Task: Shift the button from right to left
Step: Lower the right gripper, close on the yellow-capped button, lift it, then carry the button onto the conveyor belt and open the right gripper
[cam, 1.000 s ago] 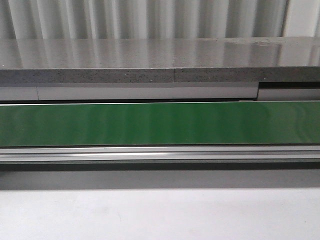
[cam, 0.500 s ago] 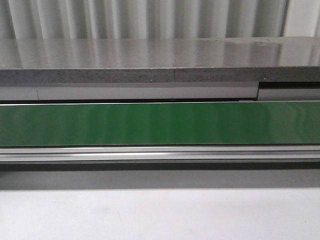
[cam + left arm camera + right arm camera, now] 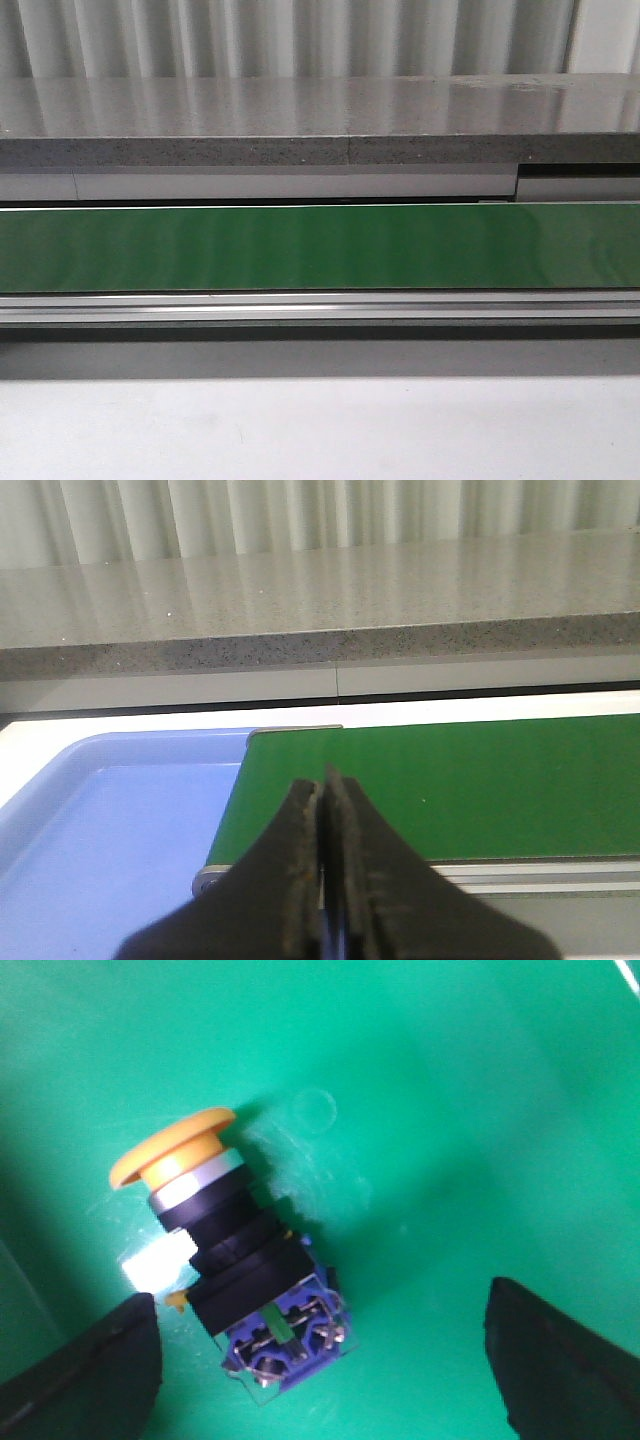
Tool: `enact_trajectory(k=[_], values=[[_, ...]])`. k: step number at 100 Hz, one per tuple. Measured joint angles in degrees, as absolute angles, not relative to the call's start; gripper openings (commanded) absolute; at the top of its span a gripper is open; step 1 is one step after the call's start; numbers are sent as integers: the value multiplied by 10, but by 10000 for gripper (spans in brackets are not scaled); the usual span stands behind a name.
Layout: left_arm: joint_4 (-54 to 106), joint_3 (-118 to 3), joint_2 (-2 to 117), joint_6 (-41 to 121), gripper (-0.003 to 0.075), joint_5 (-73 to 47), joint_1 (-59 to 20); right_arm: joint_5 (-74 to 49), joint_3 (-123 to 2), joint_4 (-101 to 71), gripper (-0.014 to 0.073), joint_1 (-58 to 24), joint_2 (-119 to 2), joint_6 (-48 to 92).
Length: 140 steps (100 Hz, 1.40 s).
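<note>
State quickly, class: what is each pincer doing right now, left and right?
Left pincer: closed, holding nothing, above the conveyor belt beside the blue tray.
Right pincer: open, empty, its fingers on either side of the button lying on a green surface.

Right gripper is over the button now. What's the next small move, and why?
Probably lower the right gripper straight down and close. Its fingers are spread wide, and the button lies on its side on the green surface between them, not yet touched.
</note>
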State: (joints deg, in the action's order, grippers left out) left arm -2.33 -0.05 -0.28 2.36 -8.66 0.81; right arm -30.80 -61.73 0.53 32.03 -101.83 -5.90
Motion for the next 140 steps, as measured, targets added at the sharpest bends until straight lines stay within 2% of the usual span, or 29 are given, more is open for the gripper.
enact_trajectory(k=[32, 39, 46, 63, 75, 106, 140], values=[[-23, 0, -3, 24, -20, -87, 8, -307, -619, 0, 645, 320, -1048, -60], [-23, 0, -3, 24, -20, -87, 8, -305, -621, 0, 617, 320, -1055, -60], [-23, 0, -3, 24, -20, -87, 8, -304, -622, 0, 542, 320, -1060, -60], [-23, 0, -3, 24, -20, -87, 8, -297, -622, 0, 232, 320, -1064, -60], [-23, 0, -3, 24, -20, -87, 8, -293, -622, 0, 120, 320, -1064, -60], [-23, 0, -3, 24, -20, -87, 8, -323, -648, 0, 111, 320, -1057, -60], [-23, 0, -3, 24, -20, -87, 8, -379, -651, -12, 111, 299, -936, -61]])
